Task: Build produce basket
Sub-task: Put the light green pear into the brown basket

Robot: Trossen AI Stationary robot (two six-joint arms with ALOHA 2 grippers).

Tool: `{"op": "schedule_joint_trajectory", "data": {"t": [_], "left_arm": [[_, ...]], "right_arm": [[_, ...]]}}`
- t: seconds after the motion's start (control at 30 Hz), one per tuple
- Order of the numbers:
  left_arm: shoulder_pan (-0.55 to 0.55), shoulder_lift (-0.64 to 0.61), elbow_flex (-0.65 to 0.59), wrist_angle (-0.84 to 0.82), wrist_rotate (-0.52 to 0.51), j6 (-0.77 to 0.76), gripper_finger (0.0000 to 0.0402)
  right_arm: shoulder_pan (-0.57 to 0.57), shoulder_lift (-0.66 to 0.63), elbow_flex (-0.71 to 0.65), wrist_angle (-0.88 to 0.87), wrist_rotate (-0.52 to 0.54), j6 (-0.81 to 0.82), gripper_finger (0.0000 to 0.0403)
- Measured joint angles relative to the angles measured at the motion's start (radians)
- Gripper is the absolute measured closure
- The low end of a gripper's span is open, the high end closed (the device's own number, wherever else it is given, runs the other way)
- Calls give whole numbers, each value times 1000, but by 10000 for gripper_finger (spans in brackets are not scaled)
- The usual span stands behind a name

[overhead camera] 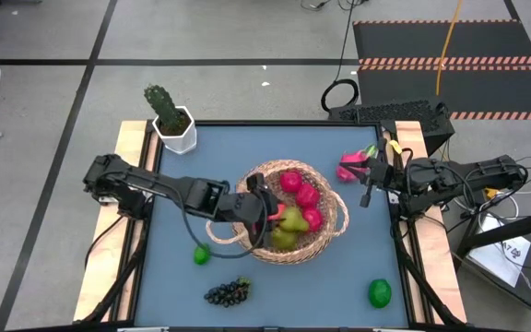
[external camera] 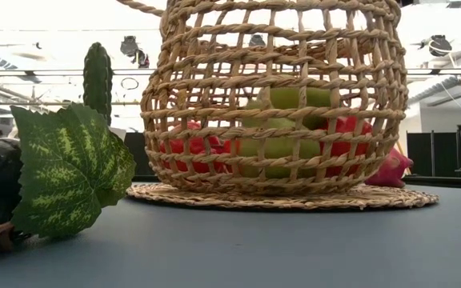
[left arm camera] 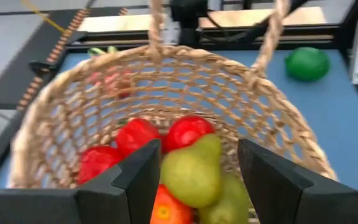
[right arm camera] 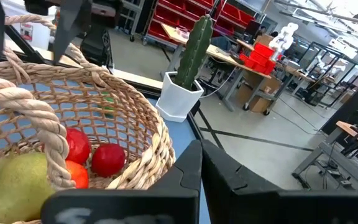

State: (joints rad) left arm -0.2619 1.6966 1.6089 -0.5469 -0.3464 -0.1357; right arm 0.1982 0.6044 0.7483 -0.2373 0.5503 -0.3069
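Our left gripper [left arm camera: 191, 180] hangs open over the pear [left arm camera: 192, 169] in the basket [overhead camera: 332, 231]; lifting carelessly could snag the rim. Our right gripper [right arm camera: 201, 163] waits, closed.

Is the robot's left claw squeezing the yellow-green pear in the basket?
Apart. In the left wrist view, the left gripper is open over the basket; a gap shows between each finger and the pear.

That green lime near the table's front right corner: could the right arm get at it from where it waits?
Probably yes. The lime lies alone on bare table on the right arm's side, nothing beside it or over it. The right gripper is shut and would have to open first.
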Motion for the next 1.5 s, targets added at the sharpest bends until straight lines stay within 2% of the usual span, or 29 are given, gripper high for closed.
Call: {"op": "schedule_joint_trajectory", "data": {"t": [0.1,0.3,0.47,0.57,0.73,0.9,1.07,1.3,1.5], "left_arm": [[0,-2,0,2,39,-2,190],[6,-81,0,-11,36,9,190],[16,-141,0,-81,32,-42,190],[7,-142,0,-69,68,-51,190],[6,-35,-1,28,186,-52,190],[16,78,-1,70,215,-30,190],[51,151,-1,64,222,-43,190],[96,218,-1,54,379,-53,190],[138,259,-1,-2,424,-73,190]], "right_arm": [[0,0,0,0,0,0,403],[0,0,0,0,0,0,403],[0,0,0,0,0,7,403],[0,0,0,0,0,7,403],[0,0,0,0,0,7,403],[0,1,0,0,0,7,403],[0,1,0,0,0,7,403],[0,1,0,0,0,1,403],[0,1,-1,-1,0,-3,403]]}}
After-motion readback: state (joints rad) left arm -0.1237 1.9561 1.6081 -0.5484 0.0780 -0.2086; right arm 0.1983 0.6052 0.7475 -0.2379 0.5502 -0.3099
